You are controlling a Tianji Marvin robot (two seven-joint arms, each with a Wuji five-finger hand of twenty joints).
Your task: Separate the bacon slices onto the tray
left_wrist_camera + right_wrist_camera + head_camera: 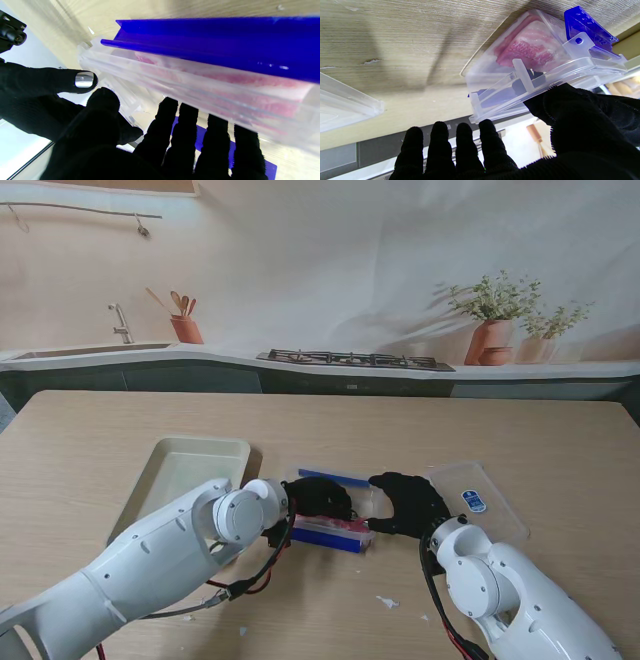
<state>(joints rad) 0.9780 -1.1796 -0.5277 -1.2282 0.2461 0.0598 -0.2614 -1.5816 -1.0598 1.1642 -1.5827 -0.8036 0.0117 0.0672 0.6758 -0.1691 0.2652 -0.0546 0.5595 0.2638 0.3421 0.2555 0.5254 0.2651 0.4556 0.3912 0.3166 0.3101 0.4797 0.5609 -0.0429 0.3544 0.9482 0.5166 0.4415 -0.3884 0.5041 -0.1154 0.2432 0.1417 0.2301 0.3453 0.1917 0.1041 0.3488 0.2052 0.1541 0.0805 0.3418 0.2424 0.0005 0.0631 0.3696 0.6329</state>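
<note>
The bacon [527, 50] is inside the clear box [335, 510], between my two hands, none on the tray [180, 465] yet. The left hand [315, 498] rests spread on the box. The right hand [405, 502] is spread too, thumb touching the box edge. Next, I think, pinch one slice out

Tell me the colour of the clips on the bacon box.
Blue. The clips on the clear box show best in the left wrist view.
</note>
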